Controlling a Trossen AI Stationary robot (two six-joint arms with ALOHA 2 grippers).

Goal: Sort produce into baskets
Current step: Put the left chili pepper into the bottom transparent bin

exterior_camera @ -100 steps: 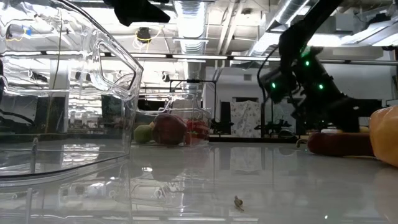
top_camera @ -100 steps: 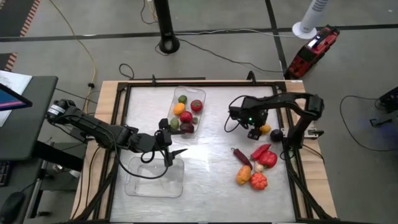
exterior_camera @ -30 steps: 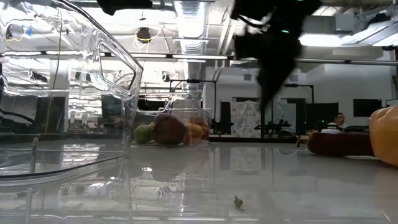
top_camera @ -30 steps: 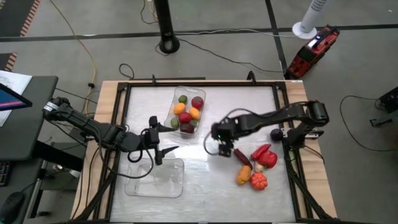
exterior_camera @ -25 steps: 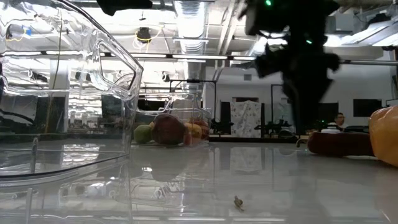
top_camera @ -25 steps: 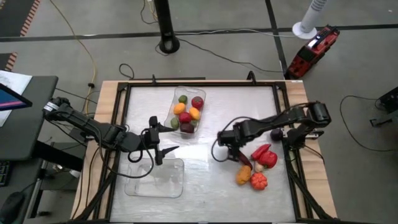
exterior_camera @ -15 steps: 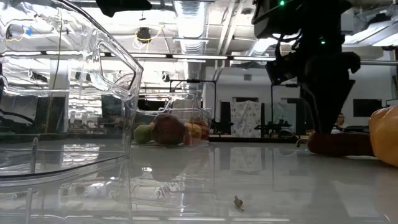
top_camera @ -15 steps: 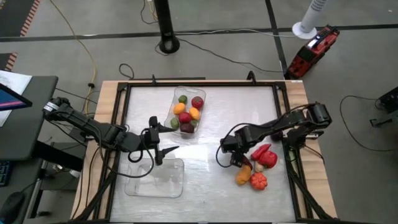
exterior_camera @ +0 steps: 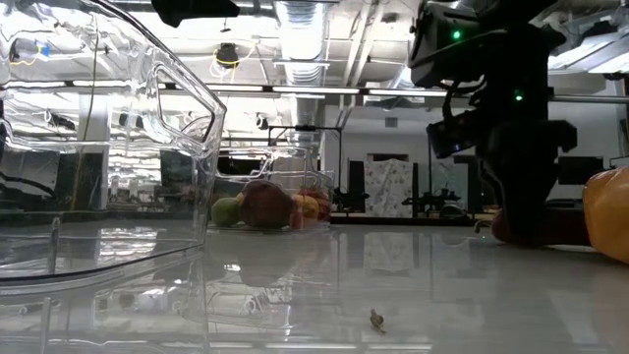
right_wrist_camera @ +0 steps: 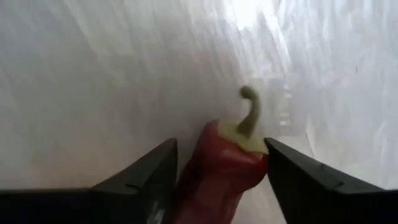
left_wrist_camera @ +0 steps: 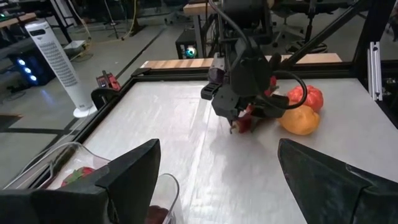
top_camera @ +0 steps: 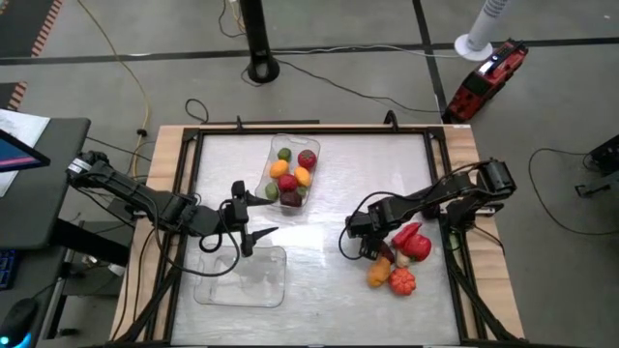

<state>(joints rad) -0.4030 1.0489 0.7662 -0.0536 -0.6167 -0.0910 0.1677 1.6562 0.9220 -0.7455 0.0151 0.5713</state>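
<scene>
While a dark red chili pepper [right_wrist_camera: 217,168] lies on the white tabletop [top_camera: 338,184] with its pale curled stem pointing away, the right hand [top_camera: 372,247] stands low over it, its two dark fingers [right_wrist_camera: 143,180] spread to either side of the pepper and close to its flanks (whether they touch it cannot be told from the right wrist view). The pepper sits at the left edge of a small heap of produce on the right side of the tabletop: a bright red pepper [top_camera: 414,242], an orange piece [top_camera: 378,275] and a red-orange ribbed piece [top_camera: 402,281] just beside one another. Toward the far middle of the tabletop, one clear basket [top_camera: 311,179] holds several pieces, among them a red one [top_camera: 307,160], an orange one [top_camera: 280,168], a green one [top_camera: 271,191] and a dark purple one [top_camera: 291,199]. A second clear basket [top_camera: 274,288] lies at the near left. The left hand [top_camera: 253,224] hovers between the two baskets, above the near one's far edge, its fingers [left_wrist_camera: 124,180] spread wide and holding nothing. Beyond the tabletop stand a white tower fan [top_camera: 484,27] and a red device [top_camera: 486,79] on the floor.
</scene>
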